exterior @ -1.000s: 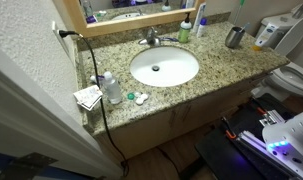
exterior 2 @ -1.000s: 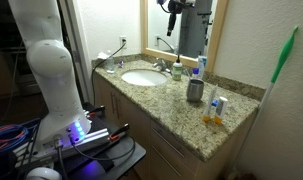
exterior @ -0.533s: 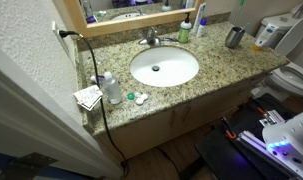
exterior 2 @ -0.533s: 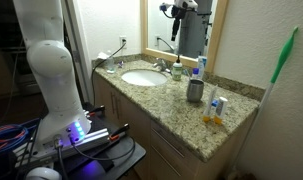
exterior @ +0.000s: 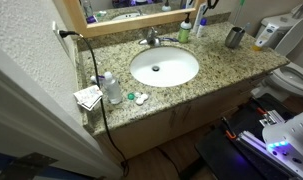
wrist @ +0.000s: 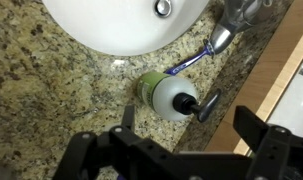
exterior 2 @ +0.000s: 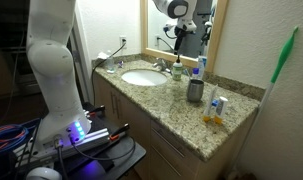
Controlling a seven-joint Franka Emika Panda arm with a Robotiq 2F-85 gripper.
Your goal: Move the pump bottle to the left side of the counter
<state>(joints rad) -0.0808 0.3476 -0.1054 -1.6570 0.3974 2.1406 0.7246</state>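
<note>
Gripper [wrist: 184,128]: hanging over the pump bottle [wrist: 167,95], fingers spread wide on either side, touching nothing.
Pump bottle: standing upright at the counter's [wrist: 51,95] back edge, just beside the sink basin [wrist: 111,25] and the faucet [wrist: 234,20].

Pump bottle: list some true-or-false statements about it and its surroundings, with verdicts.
The pump bottle stands upright on the counter. True.
The tool is shut on the bottle. False: it is open, gripping nothing.
The bottle sits inside the sink. False: it stands on the counter beside it.
A metal cup stands on the counter. True.
</note>
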